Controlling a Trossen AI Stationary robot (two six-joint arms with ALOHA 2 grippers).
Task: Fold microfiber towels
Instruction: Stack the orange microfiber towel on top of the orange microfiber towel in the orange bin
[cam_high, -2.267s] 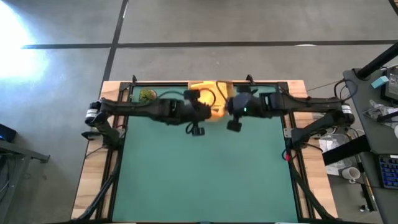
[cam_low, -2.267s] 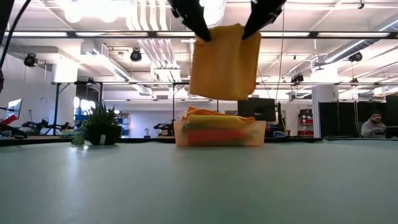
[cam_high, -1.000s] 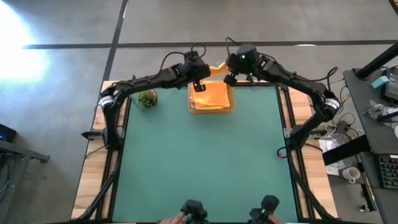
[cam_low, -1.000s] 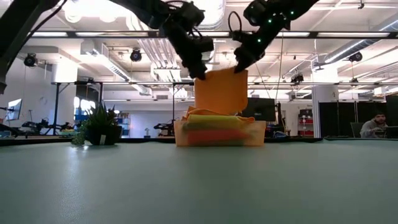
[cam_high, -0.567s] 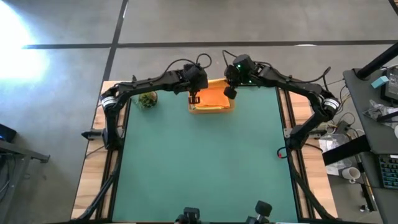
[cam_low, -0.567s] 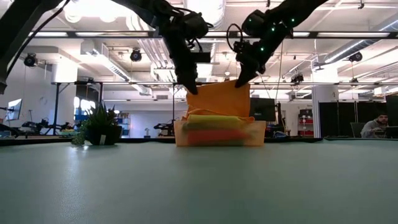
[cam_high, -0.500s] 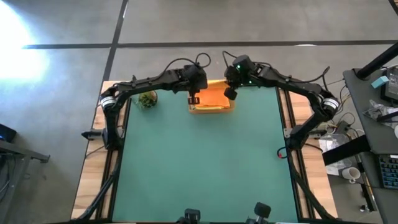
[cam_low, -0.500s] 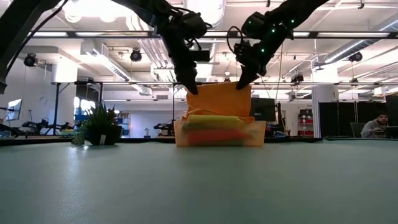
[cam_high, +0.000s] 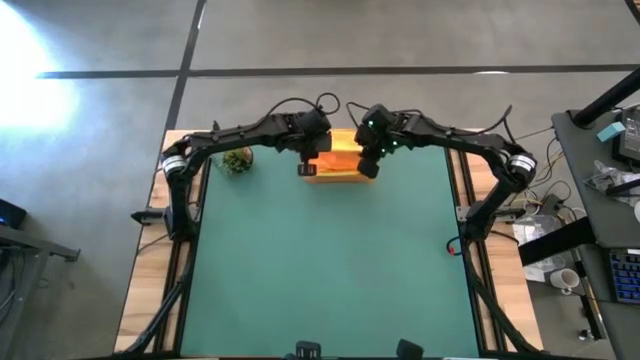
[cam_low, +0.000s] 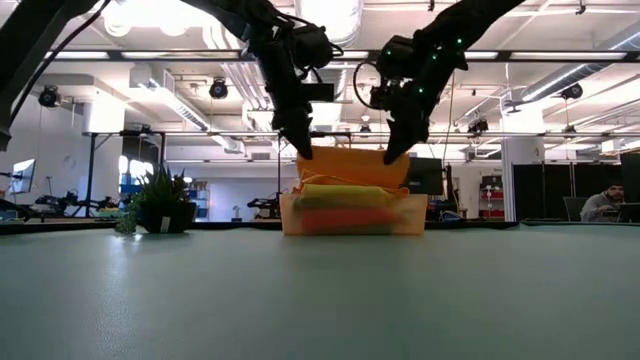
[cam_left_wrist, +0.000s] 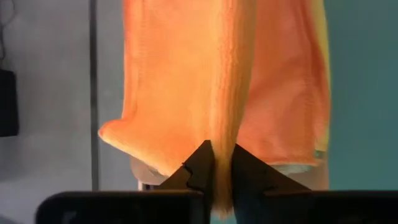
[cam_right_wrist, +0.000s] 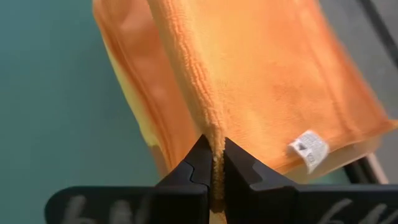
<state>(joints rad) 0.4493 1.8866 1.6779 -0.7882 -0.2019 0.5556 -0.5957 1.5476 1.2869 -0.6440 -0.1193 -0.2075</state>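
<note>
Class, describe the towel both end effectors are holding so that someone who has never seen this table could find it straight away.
Start at the green mat and go to its far edge, where a shallow tan tray holds a stack of folded towels. The orange towel lies on top of that stack. Unlike the towels beneath, its edge is pinched by the left end effector and right end effector.

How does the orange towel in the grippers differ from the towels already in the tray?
The orange towel is pinched at its top edge by the left gripper and right gripper; the stacked towels lie free in the tray. The orange towel drapes on top, the stacked ones lie flat and folded. Both sit at the mat's far edge.
</note>
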